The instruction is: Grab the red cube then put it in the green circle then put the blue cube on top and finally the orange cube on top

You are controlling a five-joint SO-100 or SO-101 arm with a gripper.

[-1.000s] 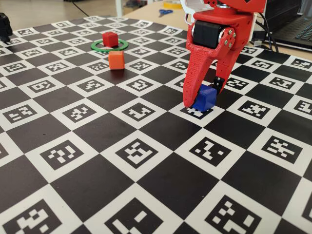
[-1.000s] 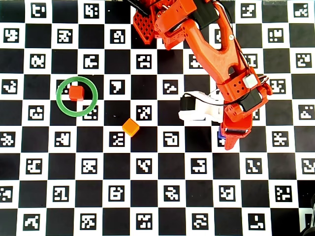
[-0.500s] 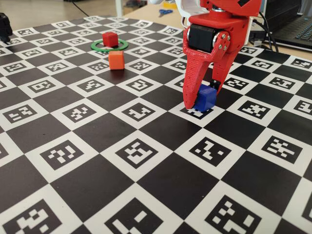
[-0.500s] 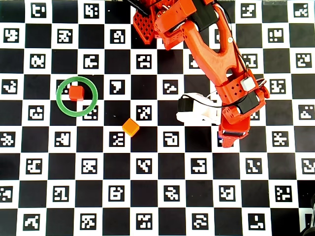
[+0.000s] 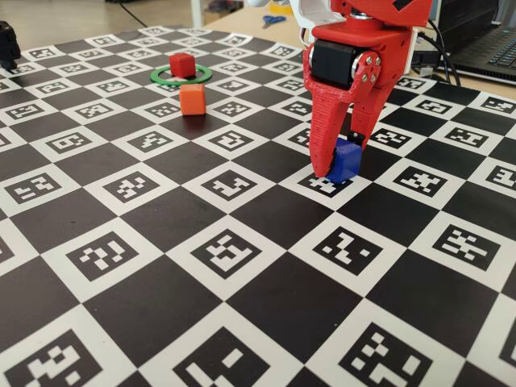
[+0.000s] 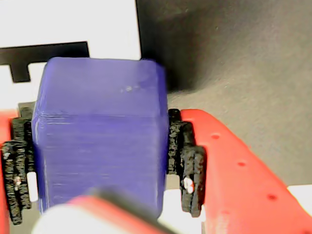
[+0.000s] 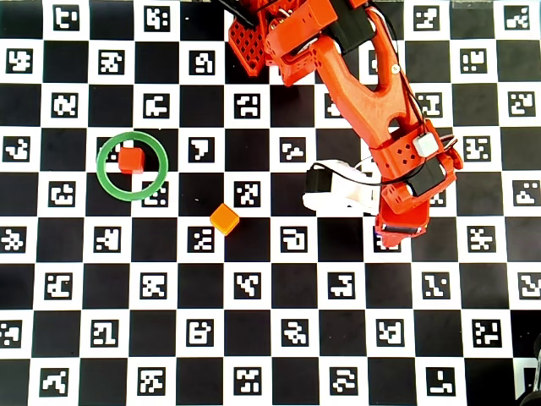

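Observation:
The blue cube (image 5: 345, 160) sits low over the checkered board at right of centre, pinched between the black pads (image 6: 187, 165) of my red gripper (image 5: 339, 167). The cube (image 6: 100, 131) fills the wrist view and both pads touch its sides. From overhead my gripper (image 7: 394, 237) hides it. The red cube (image 5: 183, 64) (image 7: 129, 158) lies inside the green circle (image 5: 156, 78) (image 7: 133, 197), near its centre in the overhead view. The orange cube (image 5: 192, 99) (image 7: 224, 219) stands alone on the board between circle and gripper.
The board (image 5: 242, 258) is a black-and-white marker checkerboard. Blue scissors (image 5: 273, 20) and a laptop (image 5: 492, 48) lie beyond its far edge. A black object (image 5: 8, 40) stands at the far left corner. My arm (image 7: 363, 93) reaches in from the top of the overhead view.
The jaws have closed in on the blue cube over the last second. The gripper and cube shifted slightly left and up in the overhead view. Red and orange cubes have not moved.

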